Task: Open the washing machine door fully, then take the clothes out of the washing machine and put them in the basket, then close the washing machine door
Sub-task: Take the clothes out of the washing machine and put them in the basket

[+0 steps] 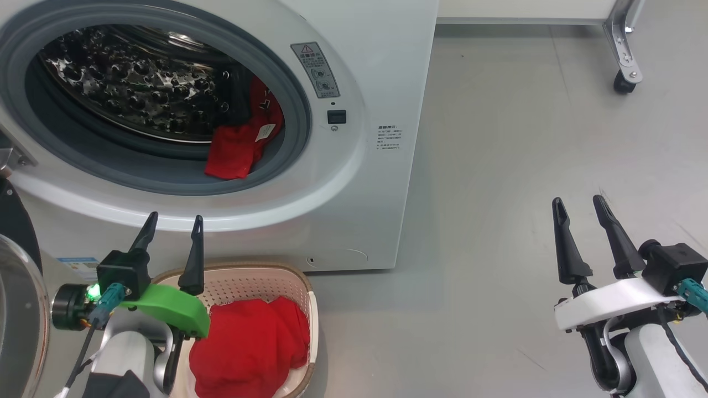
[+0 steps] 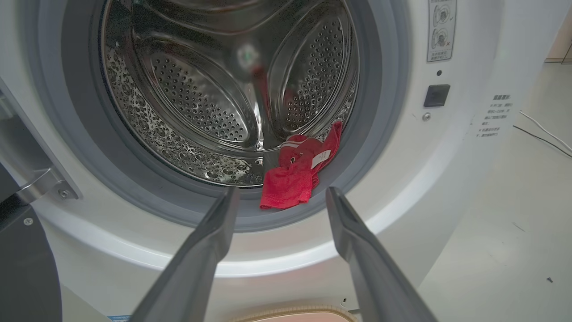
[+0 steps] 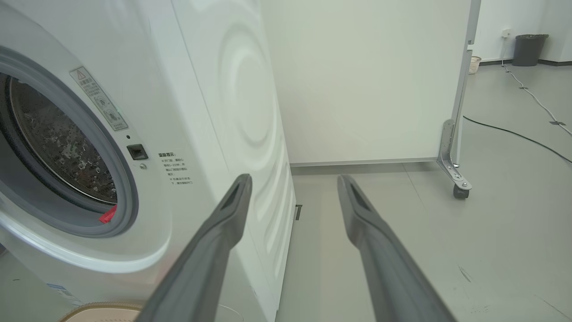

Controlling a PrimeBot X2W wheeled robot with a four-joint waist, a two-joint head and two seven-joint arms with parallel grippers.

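Note:
The white washing machine [image 1: 376, 66] stands with its door [image 1: 19, 309] swung wide open at the far left of the head view. Red clothes [image 1: 240, 141] hang over the grey gasket at the drum's lower right, also seen as red clothes [image 2: 297, 172] in the left wrist view. More red clothes [image 1: 249, 345] lie in the cream basket [image 1: 260, 276] on the floor below the opening. My left gripper [image 1: 172, 221] stands open above the basket's left end, its fingers pointing at the drum, empty. My right gripper [image 1: 579, 203] is open and empty over bare floor, right of the machine.
Grey floor [image 1: 525, 166] stretches right of the machine. A wheeled white partition foot [image 1: 625, 61] stands at the back right, with a black cable [image 3: 514, 132] on the floor and a dark bin [image 3: 529, 49] beyond.

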